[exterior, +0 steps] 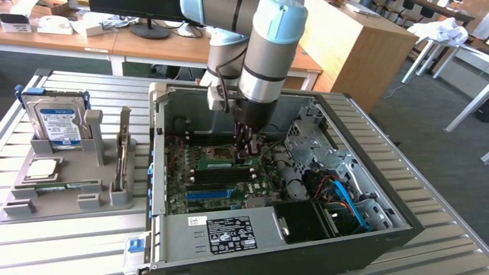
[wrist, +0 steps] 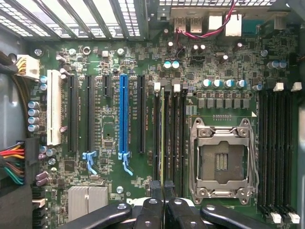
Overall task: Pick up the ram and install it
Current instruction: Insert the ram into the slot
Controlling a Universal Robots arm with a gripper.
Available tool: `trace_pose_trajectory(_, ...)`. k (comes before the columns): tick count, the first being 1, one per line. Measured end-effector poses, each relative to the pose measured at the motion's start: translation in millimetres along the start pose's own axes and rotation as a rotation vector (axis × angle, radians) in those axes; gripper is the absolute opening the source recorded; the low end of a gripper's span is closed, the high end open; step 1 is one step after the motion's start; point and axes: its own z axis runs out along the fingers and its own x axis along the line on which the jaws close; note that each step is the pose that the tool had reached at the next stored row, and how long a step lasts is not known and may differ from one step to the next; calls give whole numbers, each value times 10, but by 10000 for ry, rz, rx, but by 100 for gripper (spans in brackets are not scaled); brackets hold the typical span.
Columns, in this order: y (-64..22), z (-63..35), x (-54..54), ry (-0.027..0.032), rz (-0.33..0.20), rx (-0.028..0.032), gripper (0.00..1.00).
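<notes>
Where the gripper (exterior: 244, 152) stands inside the case (exterior: 386, 169), wrist view shows ram (wrist: 163, 133) pinched.

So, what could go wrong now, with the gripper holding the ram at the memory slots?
1. The gripper is shut on the ram, which stands edge-on along the black memory slots. If it is not lined up with one slot, pressing could bend it.
2. The open processor socket lies right beside the slots. A slip might hit its bare contacts.
</notes>
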Motion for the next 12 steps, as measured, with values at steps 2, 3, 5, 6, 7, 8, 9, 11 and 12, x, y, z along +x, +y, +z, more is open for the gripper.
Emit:
trace_pose_trajectory(2,0,6,0,1,0,-1,12)
trace_pose_trajectory(3,0,6,0,1,0,-1,12)
trace_pose_trajectory(5,0,6,0,2,0,-1,12)
trace_pose_trajectory(6,0,7,0,1,0,0,12)
trace_pose_trajectory(7,0,7,1,-1,0,1,12)
trace_pose_trajectory(8,0,8,4,-2,0,1,12)
trace_pose_trajectory(9,0,8,7,-1,-1,1,12)
trace_pose_trajectory(11,0,7,13,-1,0,0,12)
trace_pose_trajectory(12,0,8,15,-2,0,0,12)
